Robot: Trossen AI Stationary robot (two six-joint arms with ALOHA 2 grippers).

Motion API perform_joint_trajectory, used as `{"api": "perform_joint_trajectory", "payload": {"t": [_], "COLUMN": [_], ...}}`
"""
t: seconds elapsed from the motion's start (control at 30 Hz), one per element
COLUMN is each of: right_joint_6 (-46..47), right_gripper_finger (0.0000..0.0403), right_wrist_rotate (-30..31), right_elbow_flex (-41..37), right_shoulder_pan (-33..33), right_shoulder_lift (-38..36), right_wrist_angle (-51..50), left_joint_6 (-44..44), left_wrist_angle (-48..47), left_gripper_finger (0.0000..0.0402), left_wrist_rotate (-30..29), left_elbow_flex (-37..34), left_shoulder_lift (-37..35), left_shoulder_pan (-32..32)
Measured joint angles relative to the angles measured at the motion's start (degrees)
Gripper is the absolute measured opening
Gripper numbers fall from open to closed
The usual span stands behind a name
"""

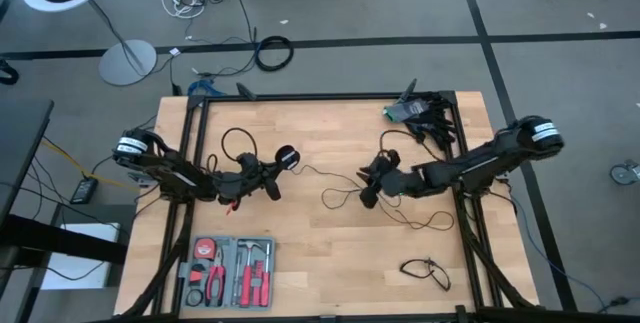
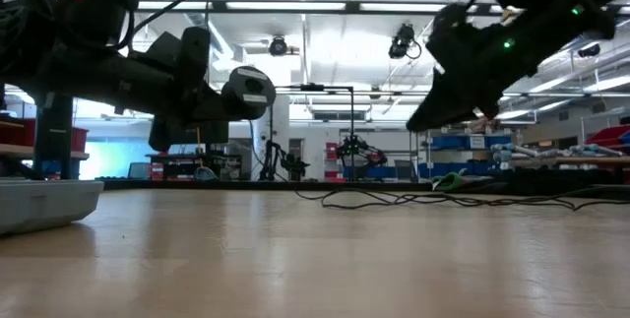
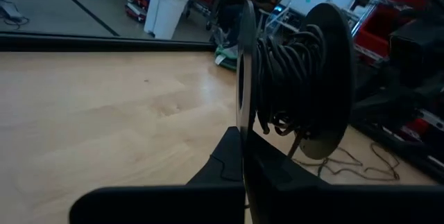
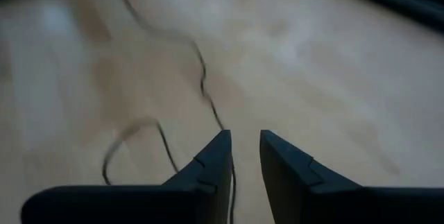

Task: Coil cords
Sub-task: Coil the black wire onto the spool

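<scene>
A black spool (image 3: 305, 78) wound with cord is clamped edge-on between the shut jaws of the left gripper (image 1: 262, 177), lifted clear of the wooden table (image 1: 330, 253), as seen in the low view. From the spool, the long cord (image 1: 325, 195) is trailed across the boards toward the right gripper (image 1: 366, 189). That gripper's jaws are parted narrowly; in the right wrist view the cord runs up to the gap, though whether it's actually pinched can't be made out. More loose cord (image 1: 425, 223) is sprawled just to the right of those jaws. A short cord (image 1: 427, 271) is coiled well apart near the table's front. A tool tray (image 1: 228, 273) is parked near the left gripper, and a cluttered bundle (image 1: 420, 113) sits at the far corner.
</scene>
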Motion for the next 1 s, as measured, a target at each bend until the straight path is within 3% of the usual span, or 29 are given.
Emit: {"api": "perform_joint_trajectory", "payload": {"t": [0.17,0.3,0.47,0.7,0.87,1.0], "right_joint_6": [-7.63,-17.04,-24.65,-36.89,-38.67,-37.95], "right_gripper_finger": [0.0076,0.0088,0.0116,0.0153,0.0151,0.013], "right_wrist_rotate": [0.45,-6.75,-8.68,-11.26,-16.37,-13.68], "right_elbow_flex": [-6.0,-1.74,8.43,19.26,25.09,27.34], "right_shoulder_pan": [-3.48,-6.16,-8.63,-10.98,-12.92,-13.6], "right_shoulder_lift": [6.34,17.85,29.79,38.33,41.62,42.25], "right_wrist_angle": [29.52,40.17,39.52,34.32,25.38,21.02], "left_joint_6": [0.04,0.05,0.16,0.32,0.44,0.51], "left_wrist_angle": [1.67,2.87,3.82,5.54,5.58,5.57], "left_gripper_finger": [0.0,0.0,0.0,0.0,0.0,0.0], "left_wrist_rotate": [0.02,0.15,0.23,0.24,0.42,0.37], "left_elbow_flex": [1.3,1.84,1.78,1.78,1.79,1.72], "left_shoulder_lift": [2.91,4.05,4.03,3.99,3.99,3.99], "left_shoulder_pan": [0.56,0.57,0.57,0.57,0.57,0.57]}}
